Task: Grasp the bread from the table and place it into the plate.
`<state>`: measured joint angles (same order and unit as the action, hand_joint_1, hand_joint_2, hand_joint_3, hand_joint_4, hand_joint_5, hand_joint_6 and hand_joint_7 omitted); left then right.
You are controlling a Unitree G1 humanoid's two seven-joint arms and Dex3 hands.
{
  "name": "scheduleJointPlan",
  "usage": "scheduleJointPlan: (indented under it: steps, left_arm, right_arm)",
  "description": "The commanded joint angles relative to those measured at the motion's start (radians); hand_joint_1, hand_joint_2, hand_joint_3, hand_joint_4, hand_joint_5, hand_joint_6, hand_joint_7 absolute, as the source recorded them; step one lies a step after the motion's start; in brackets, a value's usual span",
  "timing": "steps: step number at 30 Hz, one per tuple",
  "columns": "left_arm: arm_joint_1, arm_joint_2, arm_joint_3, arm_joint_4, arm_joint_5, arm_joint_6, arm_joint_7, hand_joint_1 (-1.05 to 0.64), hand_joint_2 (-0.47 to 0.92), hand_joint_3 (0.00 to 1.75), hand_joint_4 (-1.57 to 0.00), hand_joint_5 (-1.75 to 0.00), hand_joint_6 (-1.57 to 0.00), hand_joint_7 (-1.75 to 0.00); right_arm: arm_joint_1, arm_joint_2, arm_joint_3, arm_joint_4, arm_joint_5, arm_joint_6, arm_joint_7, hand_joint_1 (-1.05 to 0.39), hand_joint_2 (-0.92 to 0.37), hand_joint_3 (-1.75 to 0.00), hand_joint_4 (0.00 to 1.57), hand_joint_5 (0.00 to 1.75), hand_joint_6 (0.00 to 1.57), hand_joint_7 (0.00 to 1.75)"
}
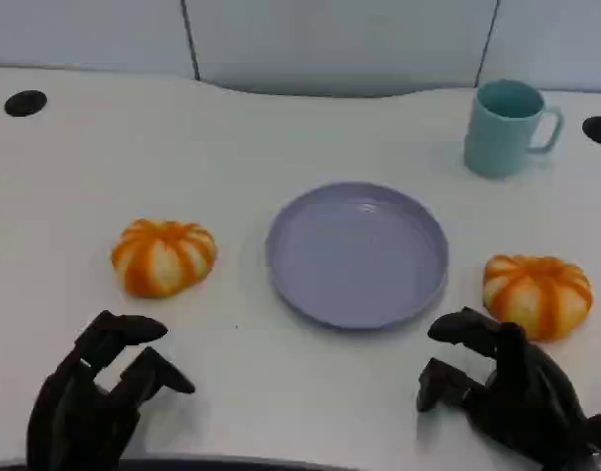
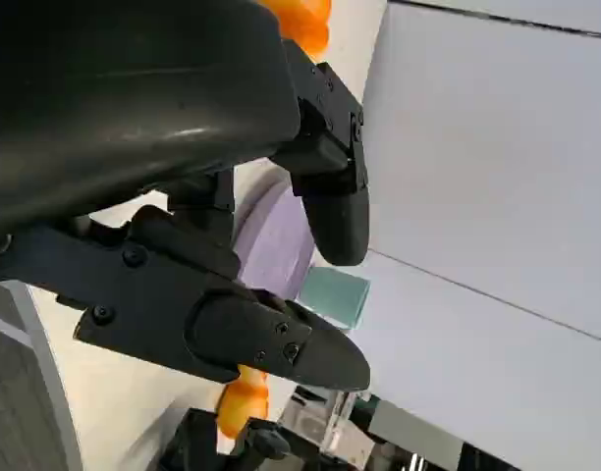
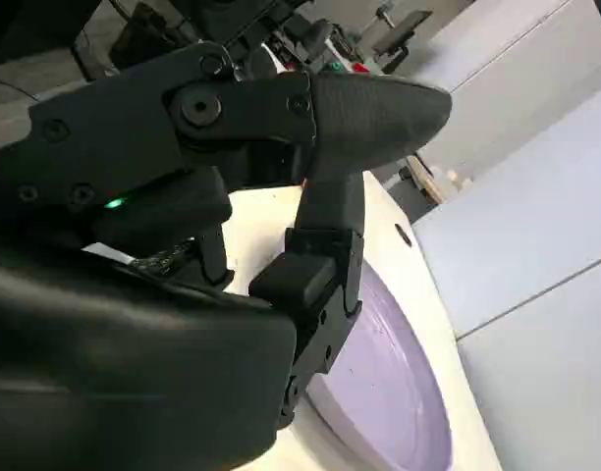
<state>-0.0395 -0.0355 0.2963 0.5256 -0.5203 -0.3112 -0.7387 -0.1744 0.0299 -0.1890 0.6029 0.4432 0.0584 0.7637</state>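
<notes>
The right hand [image 1: 512, 392] rests empty, fingers spread, just short of a round orange-and-white striped bread bun [image 1: 536, 292]. Advance it over the bun, close evenly, then carry inward to the lavender round plate [image 1: 357, 253]. The left hand [image 1: 99, 392] is likewise spread and empty.

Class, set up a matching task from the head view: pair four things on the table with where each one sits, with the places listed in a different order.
Things:
1. mug
2. plate
3. left bread roll
4. right bread roll

Places:
A. just ahead of the right robot hand
B. middle of the table
C. far right corner area
D. ahead of the left robot hand

Pairs: 1-C, 2-B, 3-D, 4-A
</notes>
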Motion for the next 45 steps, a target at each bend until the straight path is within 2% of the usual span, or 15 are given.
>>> scheduleJointPlan:
  steps: [1, 7, 25, 31, 38, 45]
  left_arm:
    - [-0.006, 0.016, 0.005, 0.008, 0.000, -0.012, -0.005, -0.70, 0.92, 0.07, -0.46, -1.66, -0.38, -1.27]
    - [-0.006, 0.014, 0.007, 0.006, -0.011, 0.003, -0.008, -0.70, 0.92, 0.05, -0.46, -1.66, -0.38, -1.27]
    - [-0.004, 0.022, 0.006, -0.001, 0.003, -0.008, 0.003, -0.70, 0.92, 0.07, -0.45, -1.68, -0.36, -1.31]
    - [-0.010, 0.027, 0.001, -0.019, 0.057, -0.107, 0.034, -0.71, 0.92, 0.08, -0.43, -1.65, -0.37, -1.30]
    - [0.007, 0.071, -0.032, -0.088, 0.196, -0.248, 0.098, -0.72, 0.92, 0.20, -0.34, -1.63, -0.31, -1.28]
    - [0.036, 0.122, -0.081, -0.223, 0.297, -0.262, 0.177, -0.67, 0.92, 0.16, -0.25, -1.62, -0.38, -0.93]
  right_arm:
    - [0.002, -0.014, -0.003, 0.000, 0.002, -0.004, 0.002, -0.53, -0.92, -0.43, 0.73, 1.50, 0.62, 1.12]
    - [0.005, -0.015, -0.004, -0.010, 0.005, 0.019, -0.010, -0.53, -0.92, -0.43, 0.73, 1.49, 0.62, 1.12]
    - [0.013, -0.008, 0.006, -0.026, -0.007, 0.011, -0.029, -0.53, -0.92, -0.44, 0.72, 1.51, 0.60, 1.15]
    - [0.006, -0.005, 0.001, -0.007, 0.000, 0.005, -0.018, -0.53, -0.92, -0.43, 0.71, 1.50, 0.59, 1.16]
    - [0.005, -0.011, 0.003, -0.006, -0.005, 0.007, -0.020, -0.54, -0.92, -0.43, 0.72, 1.50, 0.59, 1.16]
    - [0.013, -0.011, 0.010, -0.027, -0.006, 0.016, -0.022, -0.54, -0.92, -0.43, 0.73, 1.50, 0.61, 1.15]
